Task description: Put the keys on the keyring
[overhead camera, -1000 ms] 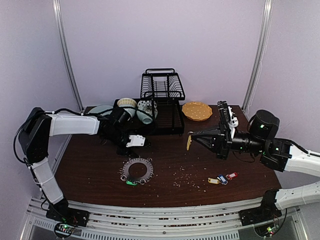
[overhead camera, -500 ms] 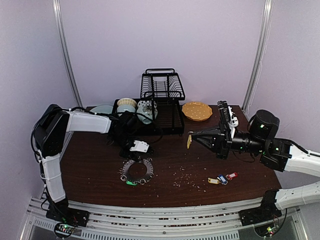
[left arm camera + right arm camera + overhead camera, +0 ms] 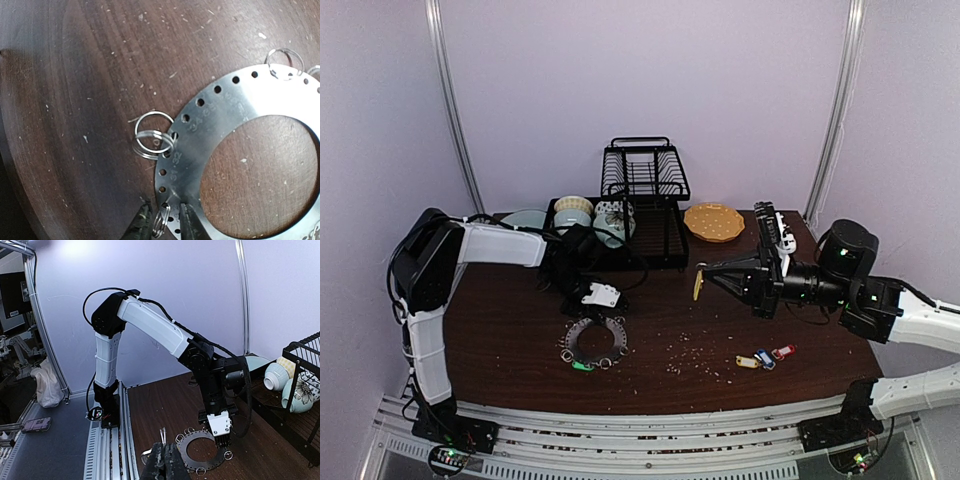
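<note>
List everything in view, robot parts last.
keyring: one, grey, front-left
split rings: several, silver, keyring's edge
loose keys: three, yellow, blue and red tags, front-right
green key: one, green tag, keyring's near edge
held key: one, yellow tag, right claw
rack: one, black, back centre
bowls: about three, pale, in rack
orange plate: one, orange, right of rack
pale plate: one, pale green, left of rack
crumbs: many, pale, scattered
table: one, dark brown, under everything
left claw: one, dark, open astride a split ring
right claw: one, black, shut on held key
</note>
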